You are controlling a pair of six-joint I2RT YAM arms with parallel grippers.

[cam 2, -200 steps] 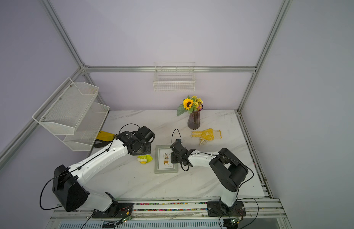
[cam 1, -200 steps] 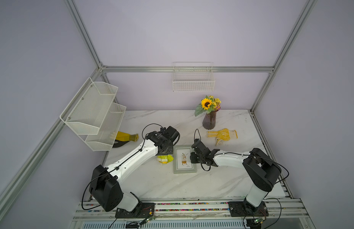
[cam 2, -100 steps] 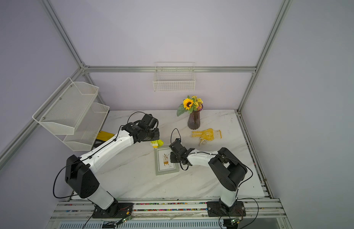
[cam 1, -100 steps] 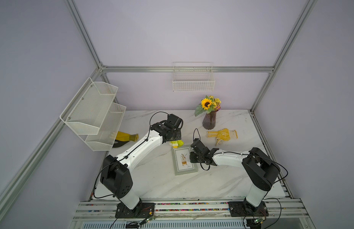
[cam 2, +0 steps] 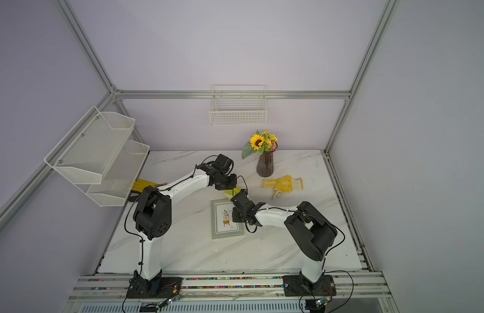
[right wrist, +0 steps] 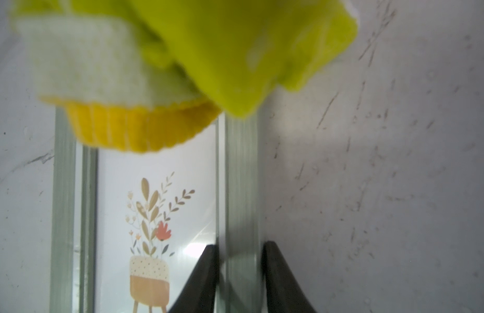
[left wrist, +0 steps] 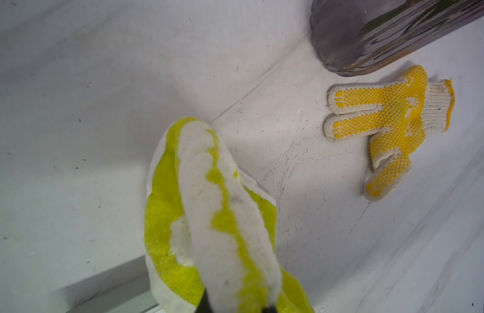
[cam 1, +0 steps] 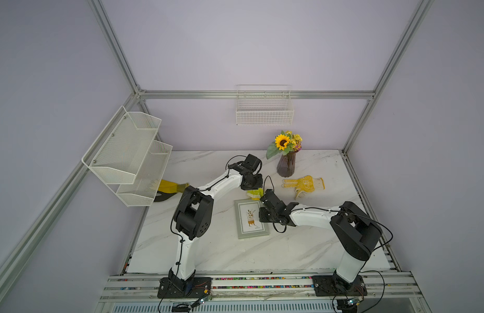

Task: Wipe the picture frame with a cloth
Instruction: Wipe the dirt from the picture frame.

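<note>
The picture frame (cam 1: pixel 251 219) (cam 2: pixel 226 220) lies flat on the marble table, its potted-plant print showing in the right wrist view (right wrist: pixel 154 195). My right gripper (cam 1: pixel 262 216) (cam 2: pixel 236 215) (right wrist: pixel 239 260) is shut on the frame's right-hand border, one finger on the glass side and one outside. My left gripper (cam 1: pixel 255 189) (cam 2: pixel 230 189) (left wrist: pixel 235 309) is shut on the yellow-green cloth (cam 1: pixel 255 193) (cam 2: pixel 229 193) (left wrist: pixel 208 206). The cloth (right wrist: pixel 235 54) hangs bunched over the frame's far edge. Whether it touches the frame I cannot tell.
A yellow dotted glove (cam 1: pixel 303 184) (left wrist: pixel 390 119) lies right of the cloth. A dark vase with a sunflower (cam 1: pixel 286 165) (left wrist: pixel 371 35) stands behind. A white mesh shelf (cam 1: pixel 127 157) juts in at left above a yellow-and-black item (cam 1: pixel 167 188). A wire basket (cam 1: pixel 264 111) hangs on the back wall.
My left arm has carried the cloth from the frame's left side back and rightward to its far edge. The right gripper has kept its hold on the frame.
</note>
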